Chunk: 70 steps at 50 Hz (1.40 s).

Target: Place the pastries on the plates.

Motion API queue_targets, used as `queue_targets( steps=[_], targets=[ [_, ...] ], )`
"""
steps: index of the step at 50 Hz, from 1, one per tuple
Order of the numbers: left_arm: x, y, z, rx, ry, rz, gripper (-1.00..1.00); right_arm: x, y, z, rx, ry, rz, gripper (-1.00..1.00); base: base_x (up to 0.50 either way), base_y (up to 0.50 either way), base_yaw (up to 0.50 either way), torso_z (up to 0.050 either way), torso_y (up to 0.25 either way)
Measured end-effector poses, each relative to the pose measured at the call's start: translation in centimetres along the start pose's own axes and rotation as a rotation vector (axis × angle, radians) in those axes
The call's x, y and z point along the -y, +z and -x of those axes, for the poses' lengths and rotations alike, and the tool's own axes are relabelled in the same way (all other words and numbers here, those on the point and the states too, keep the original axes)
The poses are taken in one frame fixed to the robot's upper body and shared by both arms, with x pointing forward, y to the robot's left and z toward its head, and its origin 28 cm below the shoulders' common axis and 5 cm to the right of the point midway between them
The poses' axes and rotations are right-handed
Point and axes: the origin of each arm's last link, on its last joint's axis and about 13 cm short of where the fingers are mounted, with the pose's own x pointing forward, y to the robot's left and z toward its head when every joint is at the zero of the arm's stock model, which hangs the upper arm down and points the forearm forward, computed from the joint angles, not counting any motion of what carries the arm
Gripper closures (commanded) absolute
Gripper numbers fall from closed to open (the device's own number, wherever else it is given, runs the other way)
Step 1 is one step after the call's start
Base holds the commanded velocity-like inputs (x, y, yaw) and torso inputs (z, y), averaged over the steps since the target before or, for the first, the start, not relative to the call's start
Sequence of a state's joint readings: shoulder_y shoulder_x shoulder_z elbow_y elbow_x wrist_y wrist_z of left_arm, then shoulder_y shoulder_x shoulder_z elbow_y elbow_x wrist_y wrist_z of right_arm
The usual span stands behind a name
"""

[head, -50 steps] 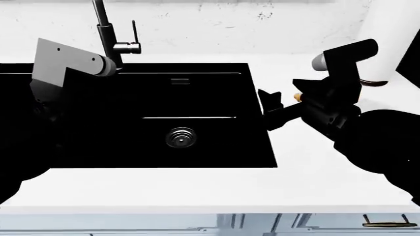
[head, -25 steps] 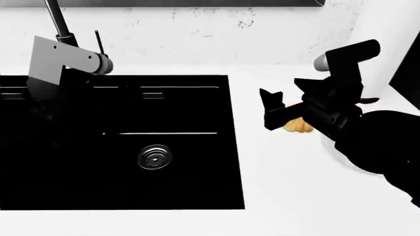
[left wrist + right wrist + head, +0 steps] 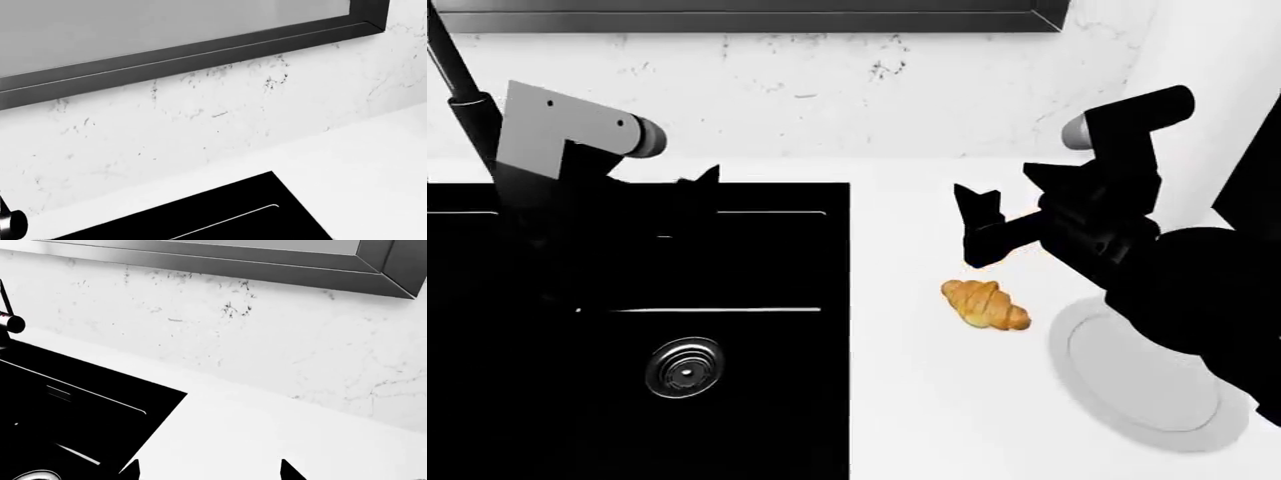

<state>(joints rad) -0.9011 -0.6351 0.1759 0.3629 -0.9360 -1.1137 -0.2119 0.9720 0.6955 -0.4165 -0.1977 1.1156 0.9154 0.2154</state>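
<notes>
The croissant is seen lying flat on the white counter, between the black sink and the light-grey plate; it is just beside the plate's rim but not on it, so this placement is judged not yet done. Only 1 pastry and 1 plate are shown; the bun and the blue-rimmed plate are not in view.

The right gripper is held above and slightly behind the croissant, apart from it, with nothing carried. Its 2 finger tips are shown well spread in the right wrist view, a stance judged suited to a descent over the pastry.

The left gripper is held over the sink's back edge, away from the work, probably to keep it clear. Its dark shape is lost against the basin, so its opening cannot be told. Mostly wall, counter, a sink corner and a dark-framed grey panel are shown by the left wrist view.
</notes>
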Motion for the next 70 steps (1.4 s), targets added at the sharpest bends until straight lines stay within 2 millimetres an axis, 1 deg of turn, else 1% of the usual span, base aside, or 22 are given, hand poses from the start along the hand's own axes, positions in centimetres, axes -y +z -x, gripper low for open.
queue_targets(
  steps=[7, 12, 18, 24, 36, 45, 60, 70],
  targets=[
    [-0.1, 0.0, 0.0, -0.001, 0.012, -0.002, -1.0, -0.1, -0.1, -0.1, -0.004, 0.009, -0.004, -1.0, 0.07, -0.36, 0.0, 0.0, 0.001],
    [0.1, -0.1, 0.1, 0.001, -0.001, 0.003, -1.0, 0.1, -0.3, -0.2, -0.009, -0.004, -0.001, -1.0, 0.02, -0.02, 0.0, 0.0, 0.0],
    [-0.2, -0.1, 0.2, 0.0, 0.005, 0.003, -1.0, 0.1, -0.5, -0.3, -0.022, -0.003, -0.008, -1.0, 0.0, 0.0, 0.0, 0.0, 0.0],
    [-0.3, -0.1, 0.2, -0.001, 0.008, 0.004, -1.0, 0.0, -0.8, -0.5, -0.051, -0.007, -0.008, -1.0, 0.0, 0.0, 0.0, 0.0, 0.0],
    [-0.7, -0.2, 0.3, -0.002, 0.01, 0.004, -1.0, -0.2, -1.0, -1.3, -0.162, 0.024, 0.012, -1.0, 0.0, 0.0, 0.0, 0.0, 0.0],
    [-0.8, -0.2, 0.3, -0.002, 0.013, 0.005, -1.0, 0.0, -0.3, -1.8, -0.238, 0.06, 0.035, -1.0, 0.0, 0.0, 0.0, 0.0, 0.001],
    [-0.5, -0.5, 0.2, -0.004, 0.013, 0.011, -1.0, 0.5, 1.1, -1.9, -0.364, 0.123, 0.082, -1.0, 0.0, 0.0, 0.0, 0.0, 0.0],
    [-0.3, -0.8, 0.2, -0.007, 0.014, 0.016, -1.0, 0.3, 1.5, -1.9, -0.419, 0.179, 0.096, -1.0, 0.0, 0.0, 0.0, 0.0, 0.0]
  ],
)
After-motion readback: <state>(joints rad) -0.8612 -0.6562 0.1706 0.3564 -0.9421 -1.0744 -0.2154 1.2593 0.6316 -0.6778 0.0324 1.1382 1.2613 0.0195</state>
